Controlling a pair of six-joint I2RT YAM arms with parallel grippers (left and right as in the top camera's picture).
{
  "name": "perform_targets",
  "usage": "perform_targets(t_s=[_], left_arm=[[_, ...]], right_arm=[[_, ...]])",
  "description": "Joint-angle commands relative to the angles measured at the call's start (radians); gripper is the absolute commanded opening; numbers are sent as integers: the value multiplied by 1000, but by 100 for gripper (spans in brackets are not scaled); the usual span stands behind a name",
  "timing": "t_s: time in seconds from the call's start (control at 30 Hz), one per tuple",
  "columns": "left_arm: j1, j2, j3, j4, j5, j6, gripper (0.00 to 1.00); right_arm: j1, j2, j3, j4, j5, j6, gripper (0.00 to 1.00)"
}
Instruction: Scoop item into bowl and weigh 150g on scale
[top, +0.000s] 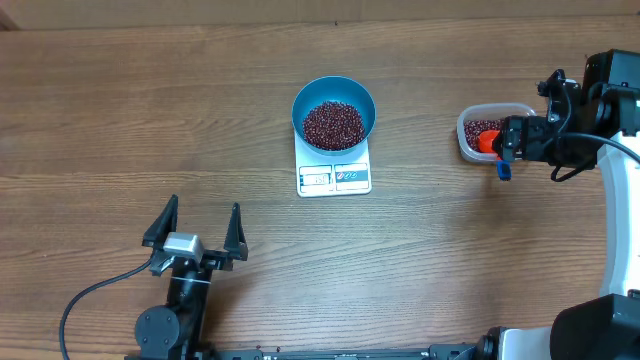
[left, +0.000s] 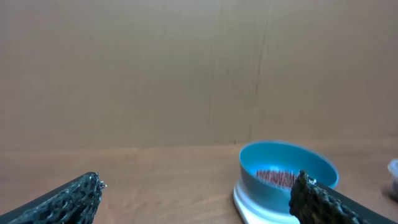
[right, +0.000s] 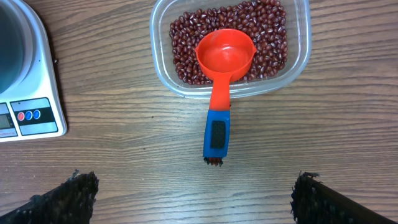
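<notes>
The blue bowl (top: 298, 108) sat on the white scale (top: 334, 179) near the middle of the bench (top: 150, 110), with a layer of red-brown beans (top: 334, 124) covering its bottom. The scale's display was too small to read. To the right stood a clear tub (right: 160, 68), also holding beans. An orange scoop (right: 219, 93) lay with its cup on those beans and its blue handle reaching over the tub's rim. The right gripper (right: 194, 182) hovered above the handle with its jaws spread wide, grasping nothing. The left gripper (top: 204, 206) was well apart at the near left of the bench, likewise released and empty, and it pointed roughly toward the bowl.
</notes>
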Motion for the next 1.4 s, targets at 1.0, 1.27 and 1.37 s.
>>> perform_targets(t_s=[1.0, 1.27, 1.37], left_arm=[[59, -16, -31, -227, -16, 123, 100], [59, -15, -31, -226, -16, 123, 100], [59, -15, -31, -226, -16, 123, 100]], right_arm=[[-3, -8, 21, 2, -2, -7, 100], [-3, -8, 21, 2, -2, -7, 100], [-3, -8, 21, 2, -2, -7, 100]])
